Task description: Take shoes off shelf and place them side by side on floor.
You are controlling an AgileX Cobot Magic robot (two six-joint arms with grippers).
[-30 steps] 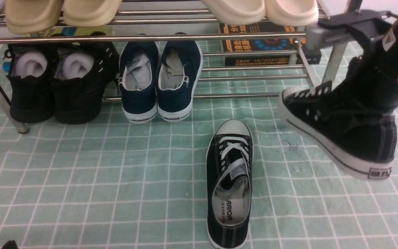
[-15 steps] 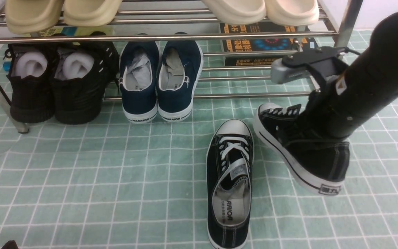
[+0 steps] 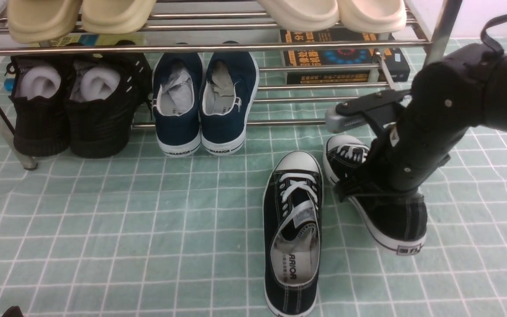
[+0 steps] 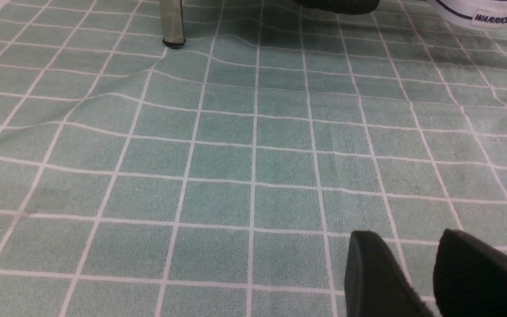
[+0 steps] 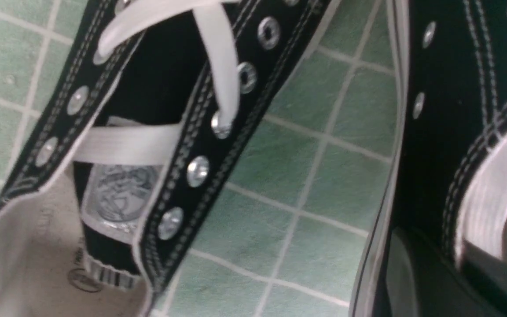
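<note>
One black canvas sneaker [image 3: 293,233] lies flat on the pale green grid floor [image 3: 148,229], toe toward the shelf [image 3: 192,47]. Its mate [image 3: 390,215] is just to the right of it, tilted onto its side, low over the floor; I cannot tell whether it touches. My right gripper [image 5: 451,273] is shut on this second sneaker's side wall, one finger outside and one inside. The right wrist view shows both sneakers, the floor one [image 5: 148,132] and the held one [image 5: 456,110], with a strip of floor between. My left gripper [image 4: 412,251] hovers open over bare floor.
On the lower tier stand navy slip-ons [image 3: 205,101] and black knit shoes [image 3: 68,110]. Beige slippers [image 3: 77,15] and cream slippers [image 3: 332,13] sit on the upper tier. A dark printed box [image 3: 337,57] lies behind the shelf. A steel leg [image 4: 172,22] stands ahead of my left gripper.
My right arm has carried the second sneaker down and to the left, from beside the shelf's right end to close beside the sneaker on the floor. The left gripper has not moved.
</note>
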